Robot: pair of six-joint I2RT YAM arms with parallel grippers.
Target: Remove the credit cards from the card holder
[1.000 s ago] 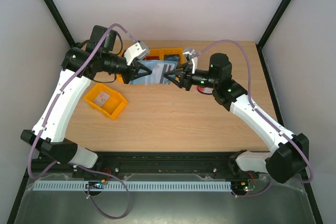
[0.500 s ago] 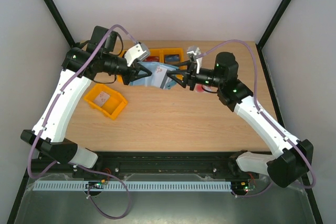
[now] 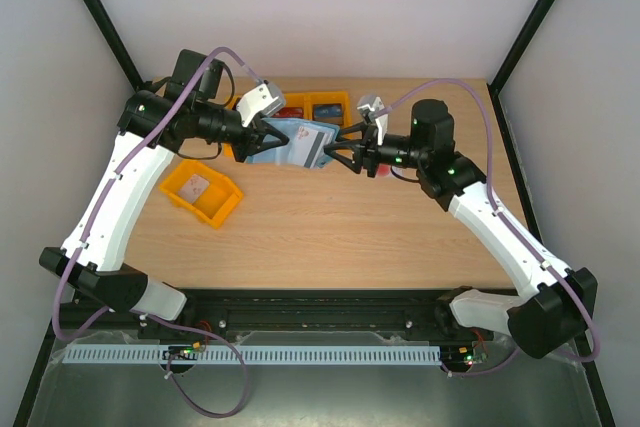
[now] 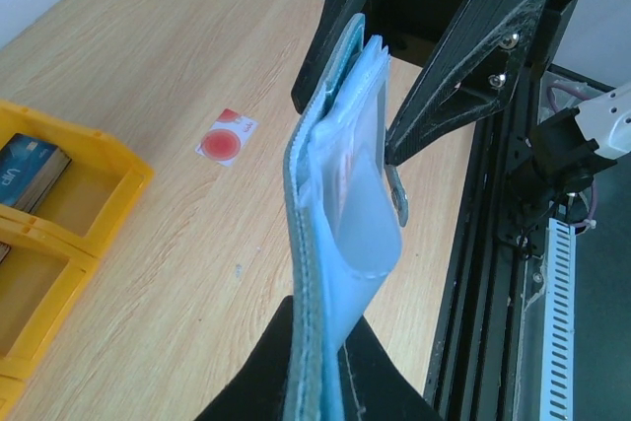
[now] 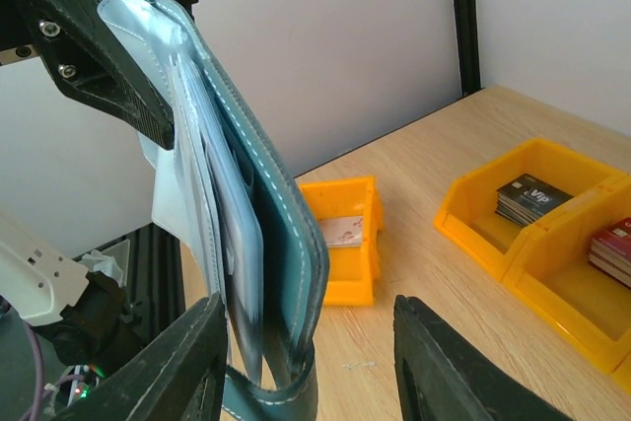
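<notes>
From above, your left gripper has its jaws clenched on one end of the teal card holder. It holds it off the counter, in front of the orange double bin. Your right gripper meets the holder's other end.

In the left wrist view the holder stands edge-on. A pale card with pinkish marking seems to sit in its clear pocket. A white card with a red round mark lies flat on the counter beyond.

In the right wrist view, your right jaws are released and straddle the holder. One finger rests against its cover, the other stands apart.
</notes>
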